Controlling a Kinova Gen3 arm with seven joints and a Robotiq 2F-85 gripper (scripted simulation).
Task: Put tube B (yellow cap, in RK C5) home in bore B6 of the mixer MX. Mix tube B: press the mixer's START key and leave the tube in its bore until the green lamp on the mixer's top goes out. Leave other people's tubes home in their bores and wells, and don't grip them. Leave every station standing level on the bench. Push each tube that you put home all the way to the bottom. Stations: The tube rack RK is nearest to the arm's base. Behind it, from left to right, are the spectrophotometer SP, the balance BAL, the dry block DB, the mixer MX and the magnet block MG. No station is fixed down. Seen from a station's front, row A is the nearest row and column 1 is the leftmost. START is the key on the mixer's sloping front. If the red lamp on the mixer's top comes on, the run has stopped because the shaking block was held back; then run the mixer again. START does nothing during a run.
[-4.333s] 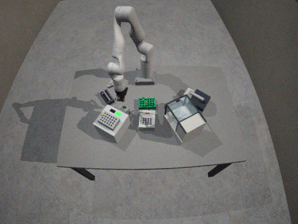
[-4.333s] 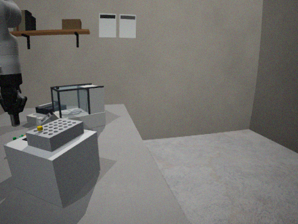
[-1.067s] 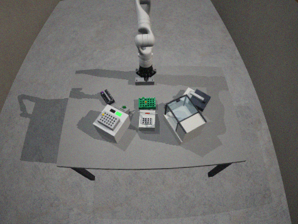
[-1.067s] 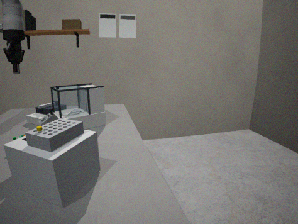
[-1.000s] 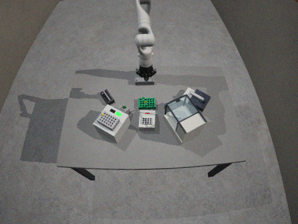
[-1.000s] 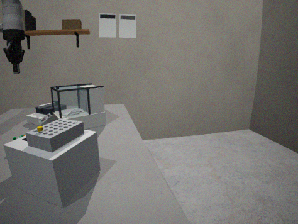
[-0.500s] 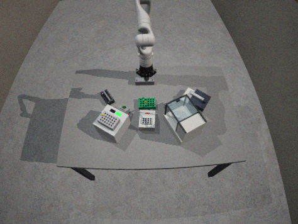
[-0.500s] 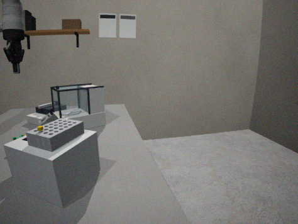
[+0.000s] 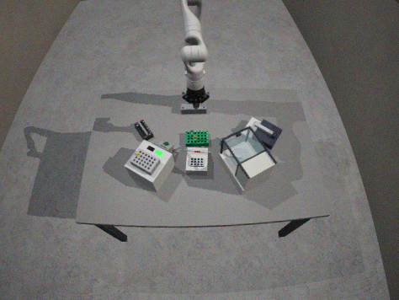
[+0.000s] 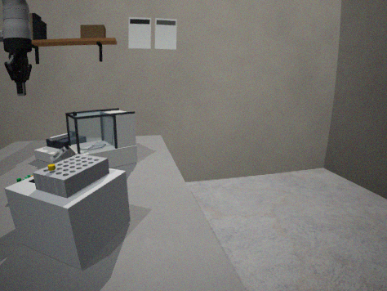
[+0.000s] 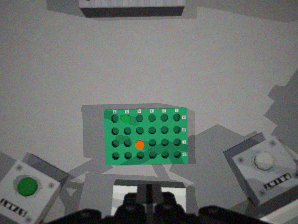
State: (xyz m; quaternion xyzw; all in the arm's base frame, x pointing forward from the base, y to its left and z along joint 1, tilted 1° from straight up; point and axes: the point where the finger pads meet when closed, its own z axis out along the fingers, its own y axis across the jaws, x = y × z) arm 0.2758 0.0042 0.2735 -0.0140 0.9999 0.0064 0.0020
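Tube B's yellow cap [image 10: 51, 167] sits in a corner bore of the grey block on the mixer MX [image 10: 69, 212]. In the top view the mixer [image 9: 149, 163] shows a lit green lamp [image 9: 158, 152] on its top. My gripper [image 10: 20, 87] hangs high in the air, far from the mixer, shut and empty. In the top view the gripper [image 9: 195, 102] is over the bench near the arm's base. In the wrist view the closed fingers [image 11: 148, 200] point down above the green rack RK [image 11: 146, 136].
The rack [image 9: 197, 137] holds an orange-capped tube [image 11: 140, 145] and a green-capped tube [image 11: 126, 119]. The dry block [image 9: 197, 160] stands behind the rack, and the glass-walled balance [image 9: 247, 155] beside it. Small boxes with a green button [image 11: 27, 186] and a white knob [image 11: 264, 160] flank the rack.
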